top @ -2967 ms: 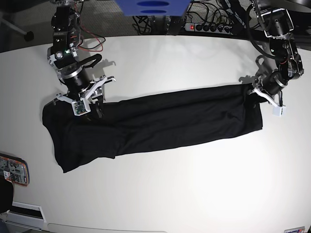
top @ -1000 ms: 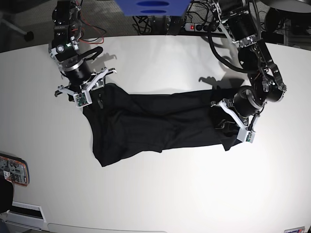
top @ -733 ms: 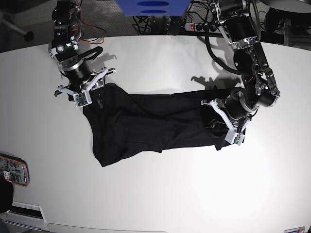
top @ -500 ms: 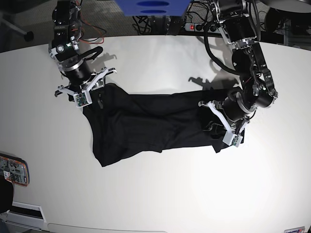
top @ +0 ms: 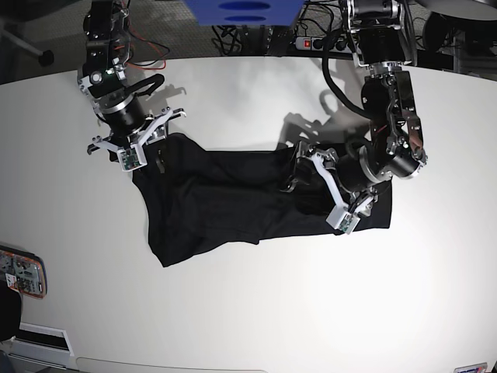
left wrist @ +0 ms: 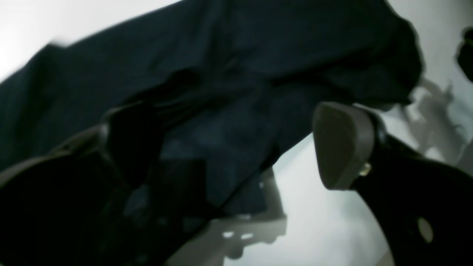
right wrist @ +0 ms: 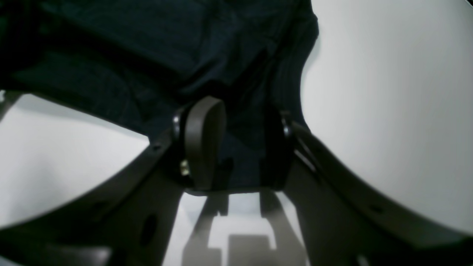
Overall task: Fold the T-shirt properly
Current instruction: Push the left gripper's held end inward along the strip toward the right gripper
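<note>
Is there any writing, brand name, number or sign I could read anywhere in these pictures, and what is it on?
No text can be read.
T-shirt: plain black, no print.
Flat object at the table's left edge: printed marks, too small to read.
Blue panel at the top: dark ovals, no legible letters.
Power strip: red switch, no legible label.

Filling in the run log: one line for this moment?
T-shirt: right end folded inward | left gripper: jaws open over shirt | right gripper: part open over shirt

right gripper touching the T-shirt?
Not touching. The right wrist view shows the right gripper with black T-shirt cloth below its parted fingers.
</note>
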